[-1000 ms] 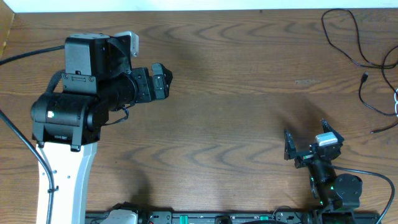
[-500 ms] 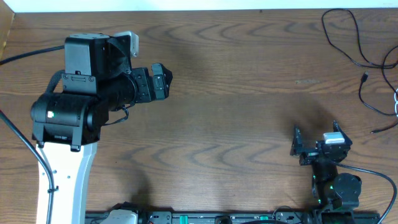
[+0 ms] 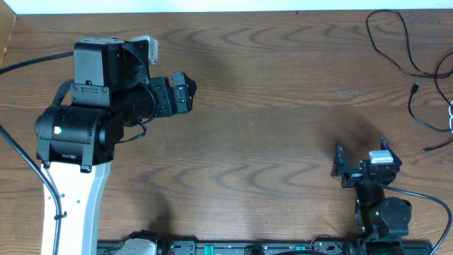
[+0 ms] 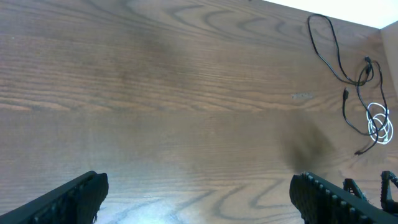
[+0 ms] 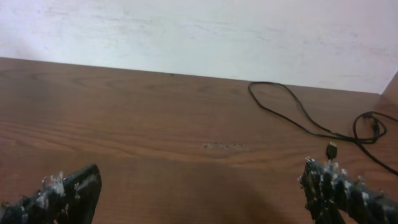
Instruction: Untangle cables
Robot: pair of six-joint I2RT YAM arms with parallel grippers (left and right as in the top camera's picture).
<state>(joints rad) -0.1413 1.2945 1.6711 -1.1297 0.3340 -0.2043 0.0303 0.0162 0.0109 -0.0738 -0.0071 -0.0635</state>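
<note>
The cables lie in the table's far right corner. The black cable (image 3: 415,88) runs in loose loops there, and in the left wrist view the black cable (image 4: 318,53) crosses a small coil of white cable (image 4: 379,121). The right wrist view shows the black cable (image 5: 268,111) and one plug (image 5: 331,149); the white cable is out of that view. My left gripper (image 3: 190,92) hovers open over the left-centre of the table, far from the cords. My right gripper (image 3: 361,157) is open near the front right, short of them. Both hold nothing: left gripper (image 4: 199,199), right gripper (image 5: 199,196).
The wooden table (image 3: 269,127) ends at a pale wall (image 5: 199,37) along its far side. The bulky left arm body (image 3: 85,113) covers the left part of the table. A thick black wire (image 3: 425,198) trails from the right arm base.
My right gripper shifted a little to the right, turning slightly, then held still. The left arm and the cables have not moved.
</note>
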